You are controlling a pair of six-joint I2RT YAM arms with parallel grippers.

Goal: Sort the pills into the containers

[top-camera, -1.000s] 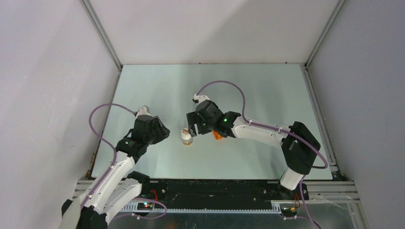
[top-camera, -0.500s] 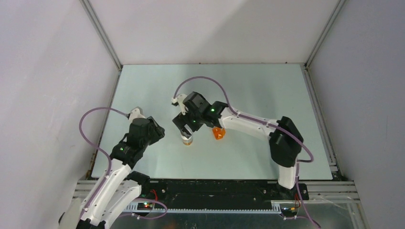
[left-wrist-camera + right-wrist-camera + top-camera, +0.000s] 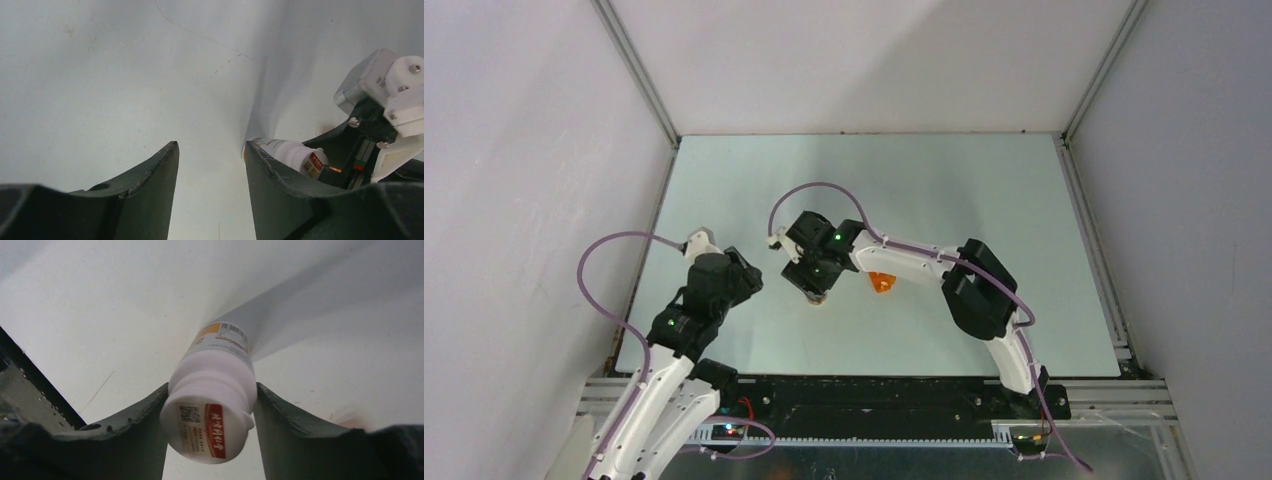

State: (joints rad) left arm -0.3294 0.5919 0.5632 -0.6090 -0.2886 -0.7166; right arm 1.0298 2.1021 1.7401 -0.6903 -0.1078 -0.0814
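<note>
The white pill bottle (image 3: 212,405), with a red-marked label on its cap, stands on the table. My right gripper (image 3: 212,387) is closing on it, with a finger on each side of the cap. In the top view the right gripper (image 3: 814,278) covers most of the bottle (image 3: 818,297). The orange translucent cup (image 3: 881,282) sits just right of it, partly under the right arm. My left gripper (image 3: 210,145) is open and empty, just left of the bottle (image 3: 290,152); it also shows in the top view (image 3: 749,275). No pills are visible.
The pale green table (image 3: 984,200) is walled by white panels on three sides. A metal frame rail (image 3: 874,385) runs along its near edge. The right arm (image 3: 974,290) stretches across the middle of the table.
My right gripper has come down over the bottle and is closing round its cap. My left arm has drawn back slightly toward the near left.
</note>
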